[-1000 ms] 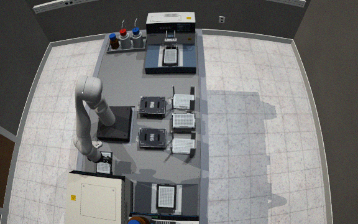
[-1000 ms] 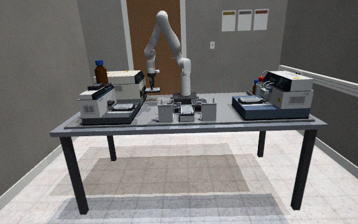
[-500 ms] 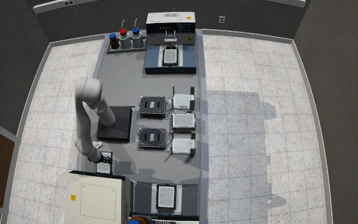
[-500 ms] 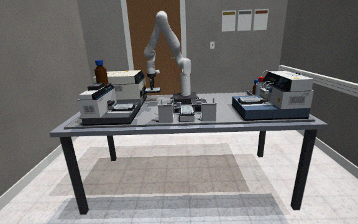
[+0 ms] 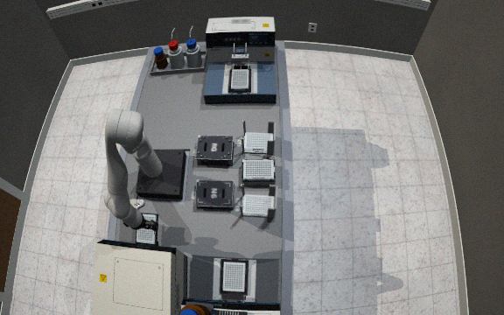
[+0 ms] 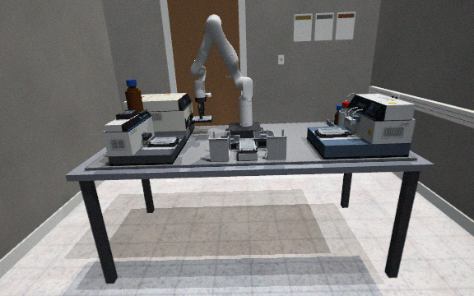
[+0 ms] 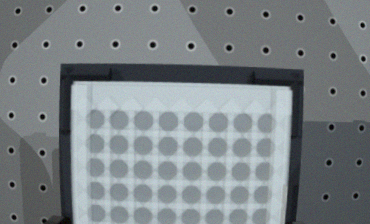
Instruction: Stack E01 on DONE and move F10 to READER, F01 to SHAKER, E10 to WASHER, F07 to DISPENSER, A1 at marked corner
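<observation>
A white well plate (image 5: 146,236) (image 6: 202,119) (image 7: 181,160) lies flat on the dark tray (image 7: 65,110) that juts out of the beige READER (image 5: 134,280) (image 6: 167,108). My gripper (image 5: 149,225) (image 6: 201,113) hangs open just above this plate, and nothing is between the fingers. The fingertips just show at the bottom edge of the wrist view. Other plates sit on the blue WASHER (image 5: 240,79) (image 6: 332,131), on the SHAKER (image 5: 258,169) (image 6: 246,145) and on the DISPENSER (image 5: 234,276) (image 6: 163,141). The plate labels are too small to read.
Two deep stack racks (image 5: 257,142) (image 5: 258,205) flank the shaker. Two dark nests (image 5: 214,149) (image 5: 214,193) stand left of them. The arm's base plate (image 5: 164,172) is beside the nests. Capped bottles (image 5: 175,54) stand at the back by the washer.
</observation>
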Tool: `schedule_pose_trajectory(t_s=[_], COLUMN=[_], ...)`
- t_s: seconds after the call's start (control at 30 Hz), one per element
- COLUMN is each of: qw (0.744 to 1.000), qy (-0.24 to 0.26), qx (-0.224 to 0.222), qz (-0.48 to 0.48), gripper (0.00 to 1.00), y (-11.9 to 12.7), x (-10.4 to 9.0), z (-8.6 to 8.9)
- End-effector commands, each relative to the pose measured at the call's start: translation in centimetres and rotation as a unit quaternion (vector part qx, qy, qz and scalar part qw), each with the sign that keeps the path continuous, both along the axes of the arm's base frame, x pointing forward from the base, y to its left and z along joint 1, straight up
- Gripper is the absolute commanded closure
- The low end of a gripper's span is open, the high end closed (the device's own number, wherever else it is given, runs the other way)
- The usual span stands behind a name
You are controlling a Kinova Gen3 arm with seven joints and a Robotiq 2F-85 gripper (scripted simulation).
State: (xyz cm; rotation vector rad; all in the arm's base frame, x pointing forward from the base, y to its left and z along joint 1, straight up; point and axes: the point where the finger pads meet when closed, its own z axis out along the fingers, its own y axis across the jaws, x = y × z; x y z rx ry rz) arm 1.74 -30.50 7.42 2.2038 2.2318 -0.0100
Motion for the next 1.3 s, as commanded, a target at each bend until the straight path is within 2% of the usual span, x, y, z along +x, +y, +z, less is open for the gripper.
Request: schedule_pose_trajectory(t_s=[0.0,0.03,0.07,1.27], qw=[1.0,1.0,1.0,1.0], qy=[0.001,0.001,0.001,0.001], qx=[0.0,0.0,0.0,0.0], qz=[-0.001,-0.001,-0.001,-0.001], gripper=[0.0,0.0,0.06,0.06], y=[0.02,0.02,0.02,0.02], x=[-0.04,-0.04,-0.04,-0.04], z=[-0.02,-0.02,-0.02,-0.02])
